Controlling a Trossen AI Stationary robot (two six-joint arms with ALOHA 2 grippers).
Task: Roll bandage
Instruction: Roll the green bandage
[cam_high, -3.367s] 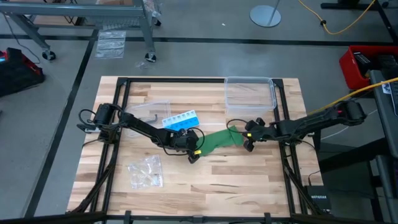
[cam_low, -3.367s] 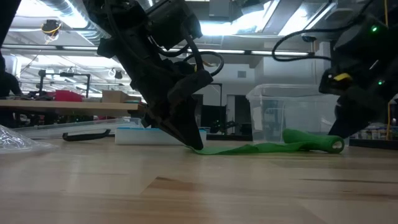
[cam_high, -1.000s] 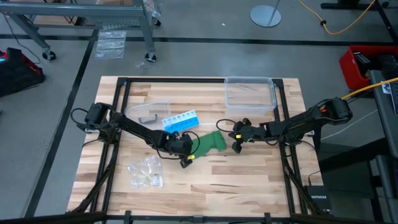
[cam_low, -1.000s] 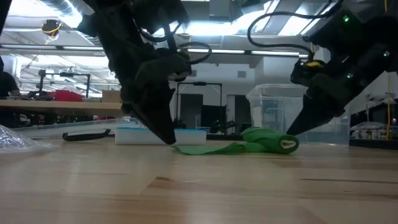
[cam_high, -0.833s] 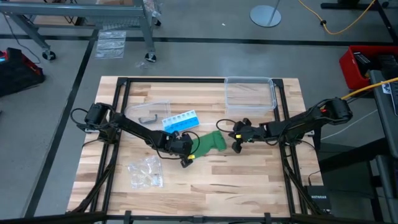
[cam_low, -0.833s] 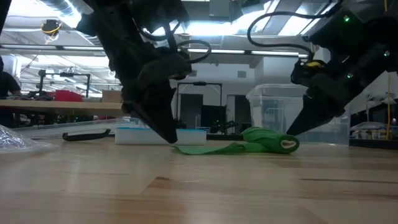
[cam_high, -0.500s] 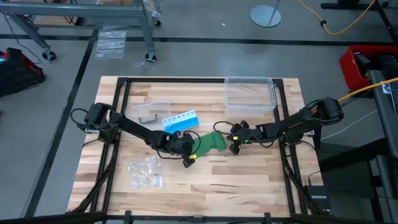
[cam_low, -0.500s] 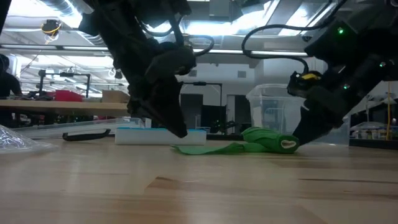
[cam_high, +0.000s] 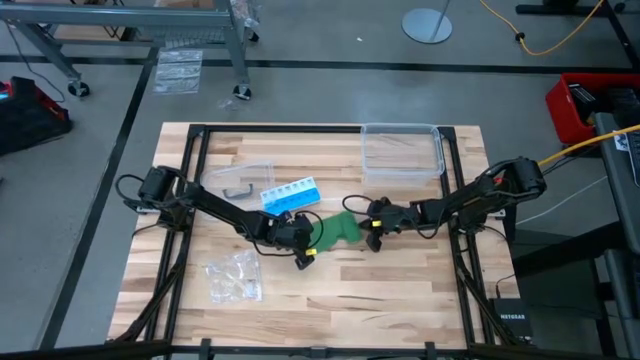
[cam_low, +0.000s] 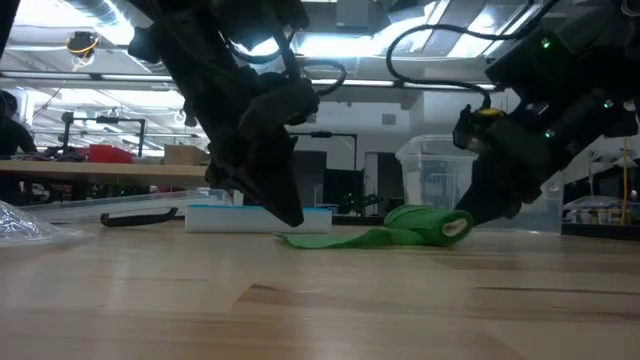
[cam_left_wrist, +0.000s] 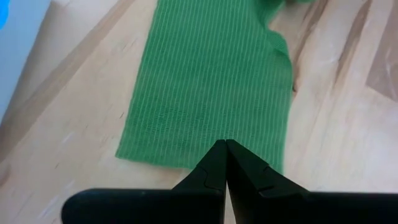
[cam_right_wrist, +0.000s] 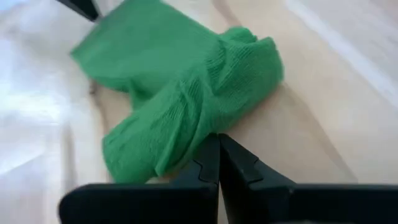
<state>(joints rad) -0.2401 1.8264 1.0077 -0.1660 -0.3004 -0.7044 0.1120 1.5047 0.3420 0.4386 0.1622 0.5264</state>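
Green soft fabric bandage (cam_high: 337, 231) lying left–right between both closed claws: flat end at left gripper (cam_high: 305, 252), rolled end touching right gripper (cam_high: 372, 236).

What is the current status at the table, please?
Left gripper shut, just above the bandage end. Right gripper shut against the rolled end. Nothing in the way.

place: lab/workshop | cues: exposed ceiling ducts (cam_low: 90, 12), cluttered workbench (cam_low: 100, 170), concrete floor (cam_high: 320, 95)
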